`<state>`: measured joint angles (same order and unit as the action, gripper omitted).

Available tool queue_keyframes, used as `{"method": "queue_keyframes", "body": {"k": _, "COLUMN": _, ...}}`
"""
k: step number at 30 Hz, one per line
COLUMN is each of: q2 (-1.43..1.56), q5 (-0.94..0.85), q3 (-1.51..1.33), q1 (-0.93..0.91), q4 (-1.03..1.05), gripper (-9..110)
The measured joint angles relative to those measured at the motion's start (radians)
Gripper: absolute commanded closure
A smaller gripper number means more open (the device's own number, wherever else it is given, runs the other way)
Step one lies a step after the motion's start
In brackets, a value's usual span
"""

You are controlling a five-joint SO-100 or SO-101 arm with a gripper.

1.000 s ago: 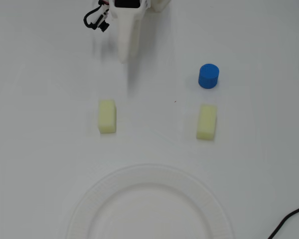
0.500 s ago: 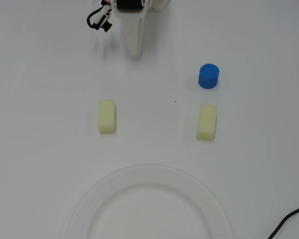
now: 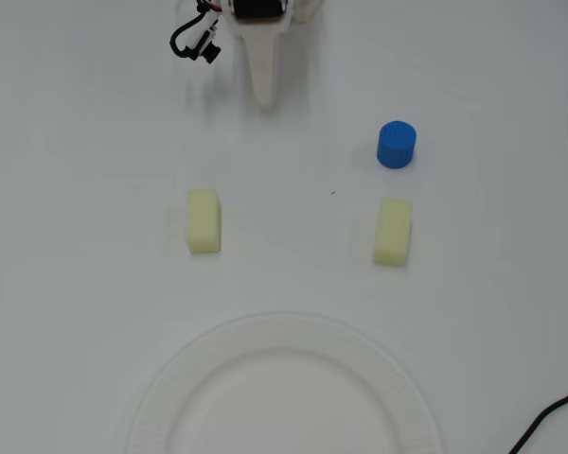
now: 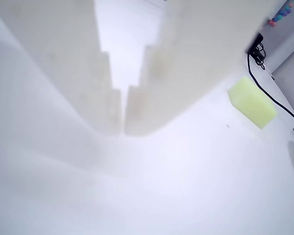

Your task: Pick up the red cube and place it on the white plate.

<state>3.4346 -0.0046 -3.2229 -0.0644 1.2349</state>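
No lettering, brand or label can be read on any object in either view. The overhead view shows the white gripper [image 3: 265,95] at the top centre, pointing down the frame over the bare white table [image 3: 76,142], with a bundle of black cable [image 3: 194,40] beside its base. In the wrist view the gripper [image 4: 122,131] fills the upper frame as two pale fingers [image 4: 78,73] whose tips meet along a thin seam, so the jaws are closed with nothing between them. The overhead view counts two pale yellow blocks, one left of centre [image 3: 204,220] and one right of centre [image 3: 393,231], well apart from each other; one blue ribbed cylinder [image 3: 396,144] stands just above the right-hand block; one white plate [image 3: 170,388] with a finely ribbed rim lies at the bottom centre, cut off by the frame edge, and is empty in the part shown. A black cable [image 3: 549,421] crosses the lower right corner. The wrist view shows only one yellow block [image 4: 252,102], at its right, plus a black cable [image 4: 272,90] running behind it and small coloured beads [image 4: 281,15] at the top right corner, which the overhead view does not include. The red cube appears in neither view; its place cannot be told.
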Motion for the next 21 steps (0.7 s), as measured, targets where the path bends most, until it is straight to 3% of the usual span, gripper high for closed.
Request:
{"method": "queue_keyframes", "body": {"k": 13, "q2": 0.000, "q5": 0.000, "q3": 0.000, "q1": 0.000, "q4": 0.000, "gripper": 96}}
{"method": "queue_keyframes", "body": {"k": 21, "q2": 0.000, "q5": 0.000, "q3": 0.000, "q1": 0.000, "q4": 0.000, "gripper": 102}}
